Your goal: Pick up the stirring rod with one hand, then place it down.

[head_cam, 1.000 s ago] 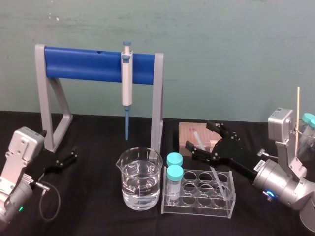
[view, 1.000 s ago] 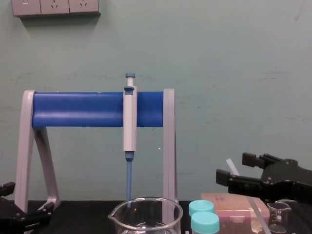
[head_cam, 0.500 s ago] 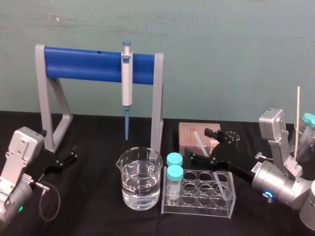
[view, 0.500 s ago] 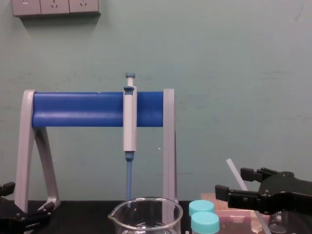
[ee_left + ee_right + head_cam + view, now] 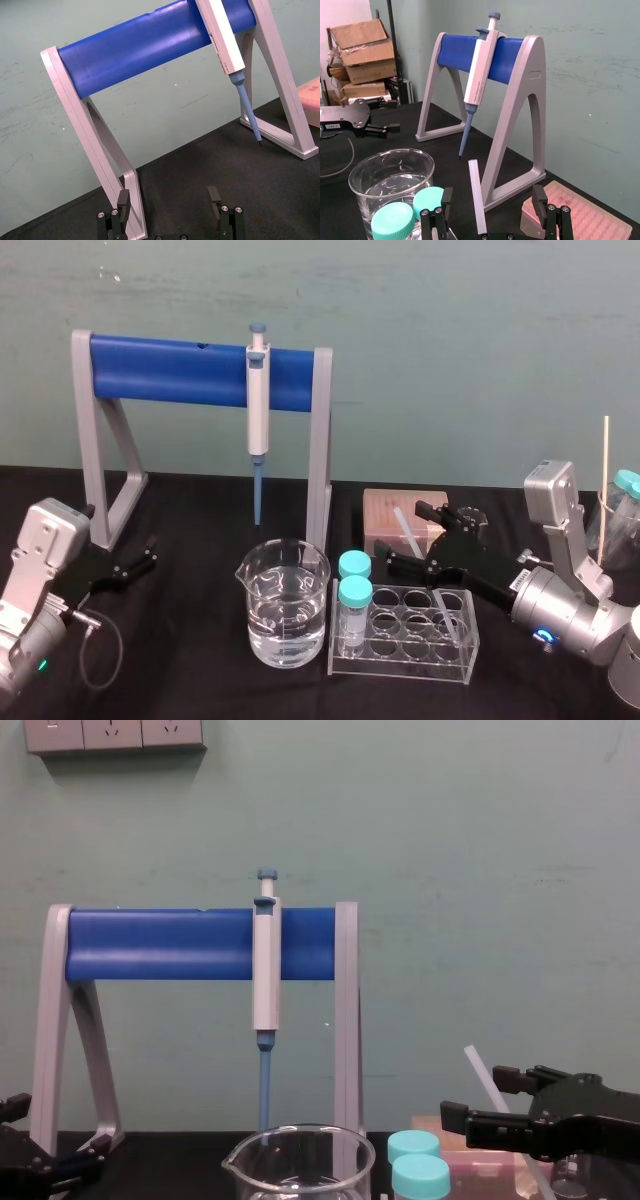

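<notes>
The stirring rod (image 5: 476,197) leans in the clear rack (image 5: 400,665), at 3 o'clock from the big beaker (image 5: 285,615). The right hand (image 5: 412,536) has its fingers spread wide, one on each side of the rod, not touching it. The left hand (image 5: 145,558) sits at 9 o'clock, its fingers spread too.

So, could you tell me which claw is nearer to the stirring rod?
Right. The right claw is open with the rod between its fingers, not gripped. The left claw sits far off, by the left foot of the stand.
</notes>
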